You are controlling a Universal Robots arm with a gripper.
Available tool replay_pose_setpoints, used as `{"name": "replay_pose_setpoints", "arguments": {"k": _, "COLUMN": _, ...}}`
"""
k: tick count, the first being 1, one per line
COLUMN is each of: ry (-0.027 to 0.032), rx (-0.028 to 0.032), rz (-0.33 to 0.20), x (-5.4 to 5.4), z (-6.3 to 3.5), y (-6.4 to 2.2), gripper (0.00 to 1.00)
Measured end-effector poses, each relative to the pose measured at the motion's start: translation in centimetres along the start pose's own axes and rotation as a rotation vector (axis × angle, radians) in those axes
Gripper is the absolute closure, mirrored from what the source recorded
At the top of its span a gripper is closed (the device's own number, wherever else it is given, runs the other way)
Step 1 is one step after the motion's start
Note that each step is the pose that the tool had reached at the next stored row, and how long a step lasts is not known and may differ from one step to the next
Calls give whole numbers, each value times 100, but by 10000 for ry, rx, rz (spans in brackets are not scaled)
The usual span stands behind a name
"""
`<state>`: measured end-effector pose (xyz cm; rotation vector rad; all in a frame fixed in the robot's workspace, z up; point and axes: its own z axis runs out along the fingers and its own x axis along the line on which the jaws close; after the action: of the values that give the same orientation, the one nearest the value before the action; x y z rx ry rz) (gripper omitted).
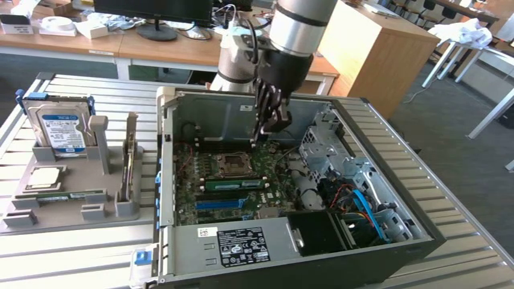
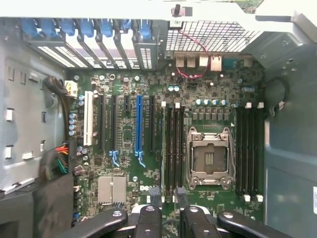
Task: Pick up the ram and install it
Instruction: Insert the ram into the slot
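pincer (image 1: 271, 127) is hanging inside the case (image 1: 241, 108), fingers apart, gripping nothing. ram (image 1: 233, 183) is standing on edge in a slot beside the cpu socket (image 1: 237, 161), looking seated, which would explain the empty pincer.

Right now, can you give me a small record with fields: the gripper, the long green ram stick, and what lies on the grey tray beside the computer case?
gripper: open, holding nothing, inside the open black computer case, above the motherboard
ram: long thin green circuit-board stick, seated in a motherboard slot, apart from the gripper
processor socket: open, no chip in it
grey tray: on the exterior view's left of the case; holds a blue-labelled hard drive, a square silver processor chip and a second green stick standing on edge
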<state>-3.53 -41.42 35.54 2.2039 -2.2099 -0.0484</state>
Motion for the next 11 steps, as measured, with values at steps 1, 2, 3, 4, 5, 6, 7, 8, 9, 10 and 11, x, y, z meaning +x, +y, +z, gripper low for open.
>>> {"name": "replay_pose_setpoints", "arguments": {"k": 1, "ry": 1, "rx": 0, "rz": 0, "x": 0, "z": -22, "y": 1, "gripper": 75}}
{"name": "replay_pose_setpoints", "arguments": {"k": 2, "ry": 1, "rx": 0, "rz": 0, "x": 0, "z": -46, "y": 2, "gripper": 75}}
{"name": "replay_pose_setpoints", "arguments": {"k": 3, "ry": 2, "rx": -1, "rz": 1, "x": 0, "z": -70, "y": 3, "gripper": 75}}
{"name": "replay_pose_setpoints", "arguments": {"k": 4, "ry": 1, "rx": 0, "rz": 0, "x": -1, "z": -91, "y": 3, "gripper": 75}}
{"name": "replay_pose_setpoints", "arguments": {"k": 5, "ry": 0, "rx": 0, "rz": 0, "x": -1, "z": -112, "y": 4, "gripper": 75}}
{"name": "replay_pose_setpoints", "arguments": {"k": 6, "ry": 0, "rx": 0, "rz": 0, "x": -1, "z": -134, "y": 5, "gripper": 75}}
{"name": "replay_pose_setpoints", "arguments": {"k": 7, "ry": 1, "rx": 0, "rz": 0, "x": -1, "z": -158, "y": 6, "gripper": 75}}
{"name": "replay_pose_setpoints", "arguments": {"k": 8, "ry": 2, "rx": -1, "rz": 1, "x": -1, "z": -180, "y": 7, "gripper": 75}}
{"name": "replay_pose_setpoints", "arguments": {"k": 9, "ry": 1, "rx": 0, "rz": 0, "x": -1, "z": -199, "y": 7, "gripper": 75}}
{"name": "replay_pose_setpoints", "arguments": {"k": 10, "ry": 1, "rx": -1, "rz": 0, "x": -1, "z": -210, "y": 8, "gripper": 75}}
{"name": "replay_pose_setpoints", "arguments": {"k": 11, "ry": -1, "rx": 0, "rz": 0, "x": -1, "z": -210, "y": 8, "gripper": 75}}
